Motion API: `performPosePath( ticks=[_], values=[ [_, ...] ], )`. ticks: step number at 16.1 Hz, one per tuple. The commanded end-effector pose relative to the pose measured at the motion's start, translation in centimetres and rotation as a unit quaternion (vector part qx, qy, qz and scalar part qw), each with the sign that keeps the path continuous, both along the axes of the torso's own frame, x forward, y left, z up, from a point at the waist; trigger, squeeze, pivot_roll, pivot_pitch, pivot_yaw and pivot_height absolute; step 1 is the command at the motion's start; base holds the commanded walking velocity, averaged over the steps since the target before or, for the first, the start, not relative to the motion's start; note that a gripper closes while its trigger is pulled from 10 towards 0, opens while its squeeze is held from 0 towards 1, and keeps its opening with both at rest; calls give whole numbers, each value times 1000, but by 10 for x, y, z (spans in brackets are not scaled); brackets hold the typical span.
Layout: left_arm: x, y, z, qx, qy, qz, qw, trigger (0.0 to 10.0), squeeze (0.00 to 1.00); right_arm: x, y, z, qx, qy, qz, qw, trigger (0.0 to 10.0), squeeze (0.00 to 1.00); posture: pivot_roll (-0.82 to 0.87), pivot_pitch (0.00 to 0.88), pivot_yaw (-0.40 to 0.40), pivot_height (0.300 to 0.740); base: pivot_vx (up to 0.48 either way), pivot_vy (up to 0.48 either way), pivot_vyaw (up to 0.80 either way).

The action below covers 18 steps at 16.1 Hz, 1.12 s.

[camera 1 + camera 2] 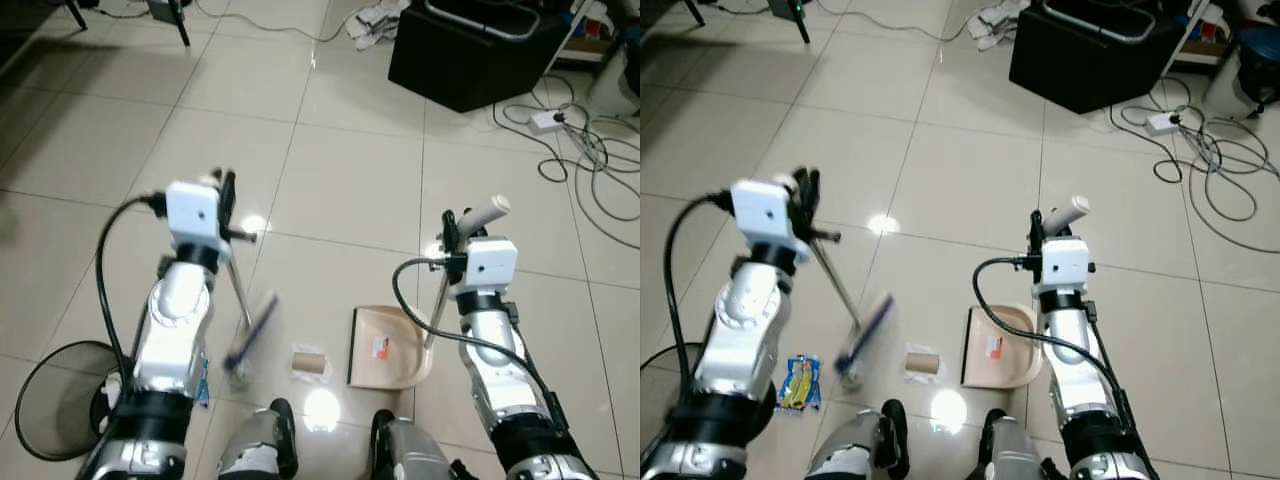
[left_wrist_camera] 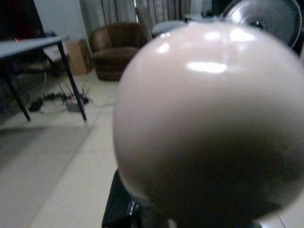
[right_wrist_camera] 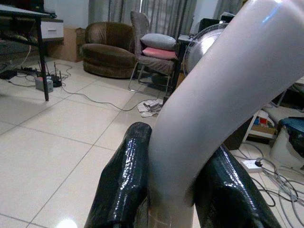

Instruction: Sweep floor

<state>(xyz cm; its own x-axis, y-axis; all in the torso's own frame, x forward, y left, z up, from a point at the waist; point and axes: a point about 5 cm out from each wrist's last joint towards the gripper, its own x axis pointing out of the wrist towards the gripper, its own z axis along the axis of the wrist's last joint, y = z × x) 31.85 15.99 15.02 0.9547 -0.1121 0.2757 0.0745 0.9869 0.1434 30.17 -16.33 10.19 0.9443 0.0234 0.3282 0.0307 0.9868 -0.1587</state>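
Where fingers close, dustpan handle between.

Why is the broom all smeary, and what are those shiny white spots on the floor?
In the left eye view the broom head is smeared by motion blur, and so is the left end effector; the white spots are lamp glare on the glossy tiles. In the left wrist view the rounded broom handle top sits so close it is out of focus.
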Motion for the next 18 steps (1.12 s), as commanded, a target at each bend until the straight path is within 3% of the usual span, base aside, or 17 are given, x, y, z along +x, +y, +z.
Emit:
performPosePath(
  ticks=[1, 4, 9, 12, 14, 18],
  values=[
    [-4, -8, -14, 8, 13, -1, 1000, 10000, 0, -2, 5, -4, -11, 4, 13, 1000, 10000, 0, -7, 261, 10, 740, 0, 0, 0],
    [-8, -13, -28, -5, 24, 36, 999, 10000, 0, -1, 24, -12, -43, 8, 39, 998, 10000, 0, 30, 287, 7, 740, 0, 0, 0],
    [-13, -19, -44, -35, 45, 68, 996, 10000, 0, 4, 55, -17, -50, 19, 55, 997, 10000, 0, 36, 301, -7, 740, 0, 0, 0],
    [-13, -27, -44, -92, 60, 81, 991, 10000, 0, 3, 69, -19, -28, 27, 60, 997, 10000, 0, 37, 306, -5, 740, 0, 0, 0],
    [-10, -31, -41, -163, 70, 102, 979, 10000, 0, -1, 75, -23, -4, 35, 57, 998, 10000, 0, 30, 303, -1, 740, 0, 0, 0],
    [1, -26, -27, -272, 59, 146, 949, 10000, 0, 1, 63, -28, 40, 56, 12, 998, 10000, 0, 20, 288, 0, 740, 0, 0, 0]
  ],
)
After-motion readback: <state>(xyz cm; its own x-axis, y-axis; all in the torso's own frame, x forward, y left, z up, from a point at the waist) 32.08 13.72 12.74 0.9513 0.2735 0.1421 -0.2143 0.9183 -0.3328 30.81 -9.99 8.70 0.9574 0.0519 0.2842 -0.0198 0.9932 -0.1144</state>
